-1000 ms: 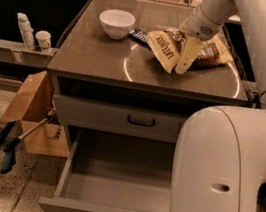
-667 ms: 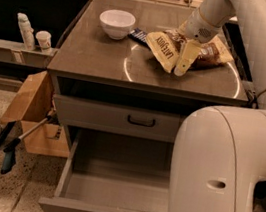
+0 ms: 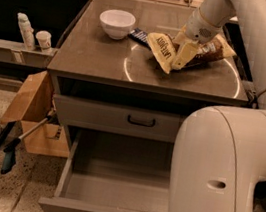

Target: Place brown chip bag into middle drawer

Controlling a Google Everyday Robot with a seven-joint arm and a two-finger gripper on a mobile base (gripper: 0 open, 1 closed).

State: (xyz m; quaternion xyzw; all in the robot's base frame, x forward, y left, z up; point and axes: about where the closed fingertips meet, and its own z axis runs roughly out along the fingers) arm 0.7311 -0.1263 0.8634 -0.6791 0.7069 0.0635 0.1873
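The brown chip bag (image 3: pixel 163 51), tan-yellow with a dark brown panel and "LATE JULY" lettering, lies on the brown countertop (image 3: pixel 101 54) right of centre. My gripper (image 3: pixel 182 54) comes down from the upper right and its pale fingers (image 3: pixel 184 54) rest on the bag's middle. The bag's left end is lifted and crumpled. The middle drawer (image 3: pixel 114 188), grey and shallow with a small dark handle, stands pulled open below the counter and holds nothing.
A white bowl (image 3: pixel 117 23) sits at the counter's back left, with a small dark blue packet (image 3: pixel 139 36) beside it. The upper grey drawer front (image 3: pixel 116 118) is closed. My white arm body (image 3: pixel 222 179) fills the lower right. A cardboard box (image 3: pixel 30 111) and tools lie on the floor at left.
My gripper has closed partway; it stays on the bag at the same spot.
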